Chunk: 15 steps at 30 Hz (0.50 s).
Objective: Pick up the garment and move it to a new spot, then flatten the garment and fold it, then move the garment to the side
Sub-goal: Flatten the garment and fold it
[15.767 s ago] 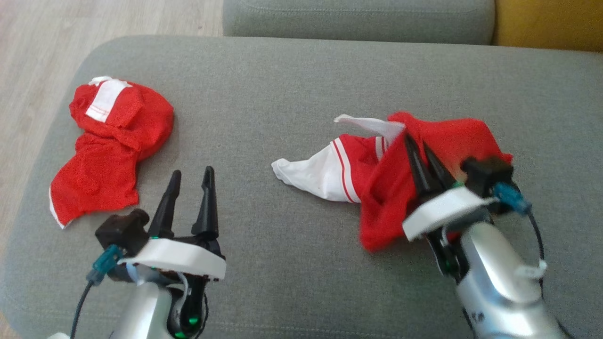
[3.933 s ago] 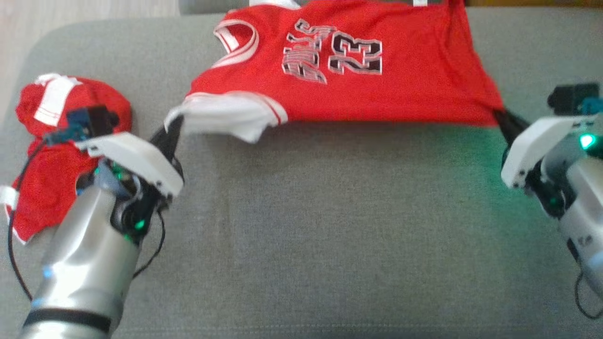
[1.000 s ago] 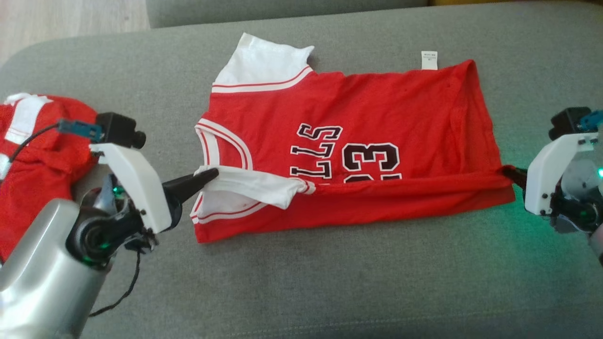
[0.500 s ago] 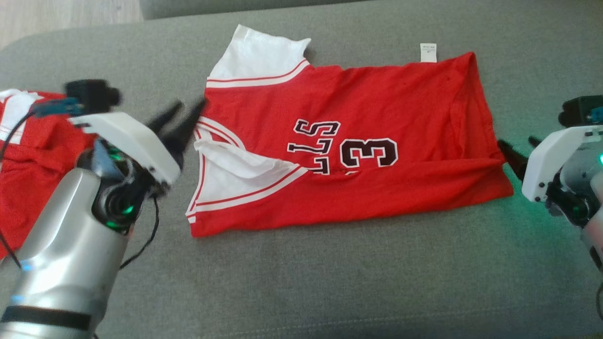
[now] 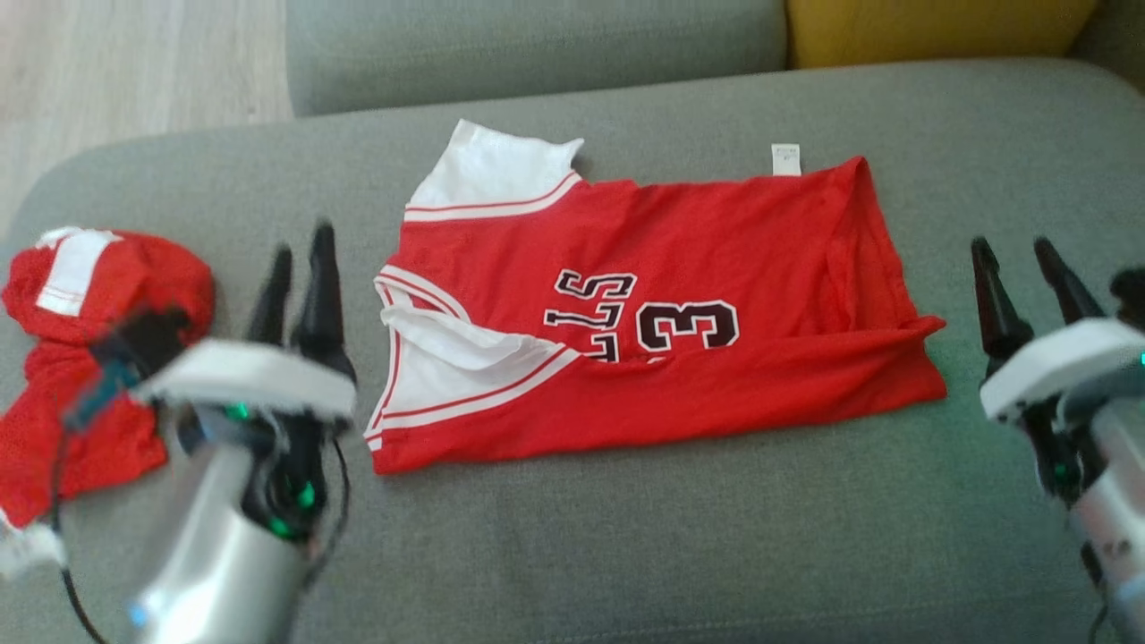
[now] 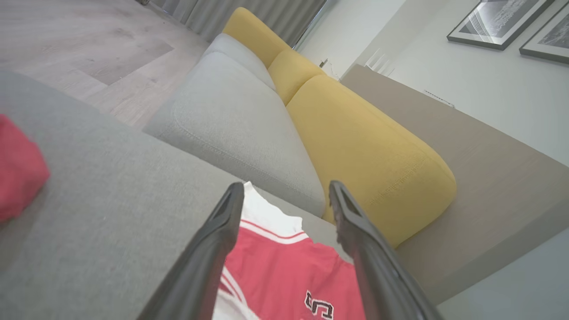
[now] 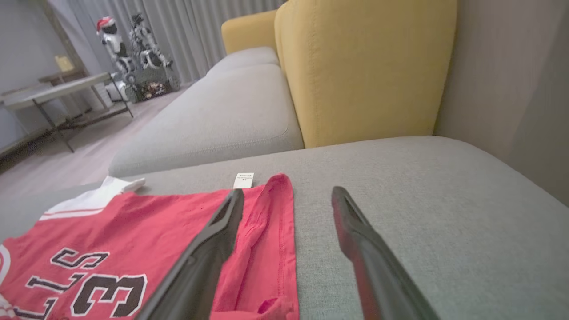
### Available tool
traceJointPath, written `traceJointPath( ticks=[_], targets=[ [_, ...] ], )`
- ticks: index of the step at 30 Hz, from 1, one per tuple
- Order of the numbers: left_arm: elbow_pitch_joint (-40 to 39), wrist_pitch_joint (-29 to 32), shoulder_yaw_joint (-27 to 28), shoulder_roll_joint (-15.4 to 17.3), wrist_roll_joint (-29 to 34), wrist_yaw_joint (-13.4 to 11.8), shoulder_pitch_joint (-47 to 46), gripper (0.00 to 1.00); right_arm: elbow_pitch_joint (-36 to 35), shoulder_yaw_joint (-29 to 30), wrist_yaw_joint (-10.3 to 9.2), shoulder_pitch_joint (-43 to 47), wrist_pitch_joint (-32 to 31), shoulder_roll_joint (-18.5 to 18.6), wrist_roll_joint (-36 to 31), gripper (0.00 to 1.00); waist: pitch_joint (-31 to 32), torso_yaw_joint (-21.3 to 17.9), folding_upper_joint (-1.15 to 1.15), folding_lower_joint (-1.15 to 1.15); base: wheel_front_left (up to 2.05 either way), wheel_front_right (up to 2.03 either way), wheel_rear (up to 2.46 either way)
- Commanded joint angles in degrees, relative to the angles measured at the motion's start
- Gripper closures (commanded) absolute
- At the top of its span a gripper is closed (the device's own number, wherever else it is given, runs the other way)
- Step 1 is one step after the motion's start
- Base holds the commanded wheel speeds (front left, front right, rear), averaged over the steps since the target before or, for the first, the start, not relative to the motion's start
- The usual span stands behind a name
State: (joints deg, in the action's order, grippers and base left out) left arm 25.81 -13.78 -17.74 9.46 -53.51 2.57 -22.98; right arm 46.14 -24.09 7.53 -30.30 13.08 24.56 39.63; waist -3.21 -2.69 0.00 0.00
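The garment (image 5: 680,268) is a red jersey with white sleeves and black lettering, lying on the grey sofa seat (image 5: 626,537) with its near long edge folded up over the front. It also appears in the left wrist view (image 6: 284,280) and the right wrist view (image 7: 146,240). My left gripper (image 5: 300,246) stands open just left of the collar, holding nothing. My right gripper (image 5: 1015,255) is open to the right of the hem, apart from the cloth. Both pairs of fingers (image 6: 222,235) (image 7: 222,226) are spread wide with nothing between them.
A second red and white garment (image 5: 80,358) lies crumpled at the seat's left end, beside my left arm. Behind the seat are a grey cushion (image 5: 537,45) and a yellow cushion (image 5: 930,27). Wooden floor (image 5: 134,72) lies beyond the left edge.
Both grippers opened and let go of the jersey's folded edge, then drew back from it. The jersey now lies loose with its near edge folded over. The head view has shifted.
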Motion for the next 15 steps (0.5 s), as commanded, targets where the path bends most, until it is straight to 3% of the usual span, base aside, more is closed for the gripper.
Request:
traceJointPath(
  ticks=[1, 5, 8, 15],
  targets=[
    [-2.9, -0.8, 3.0, -0.4, 0.1, 0.5, -0.1, 0.0, -3.1, 2.1, -0.04, 1.5, 1.4, -0.2, -1.4, 0.0, 1.1, 0.2, 0.0, 0.0, 0.0, 0.0, 0.0],
    [-3.7, -1.2, 5.8, -2.6, 2.5, 0.7, 5.9, 0.0, -9.3, 9.8, -0.04, 7.9, 1.9, -3.5, -4.5, 0.0, 2.8, 0.2, 0.0, 0.0, 0.0, 0.0, 0.0],
    [-4.7, -1.2, 7.8, -4.2, 6.4, 0.8, 10.1, 0.0, -15.8, 14.7, -0.04, 13.8, 1.9, -6.5, -10.3, 0.0, 3.3, -0.2, 0.0, 0.0, 0.0, 0.0, 0.0],
    [-4.4, -1.2, 8.8, -6.0, 13.2, 1.2, 15.0, 0.0, -24.3, 20.4, -0.04, 22.2, 1.9, -12.7, -18.5, 0.0, 3.2, -1.2, 0.0, 0.0, 0.0, 0.0, 0.0]
  ],
)
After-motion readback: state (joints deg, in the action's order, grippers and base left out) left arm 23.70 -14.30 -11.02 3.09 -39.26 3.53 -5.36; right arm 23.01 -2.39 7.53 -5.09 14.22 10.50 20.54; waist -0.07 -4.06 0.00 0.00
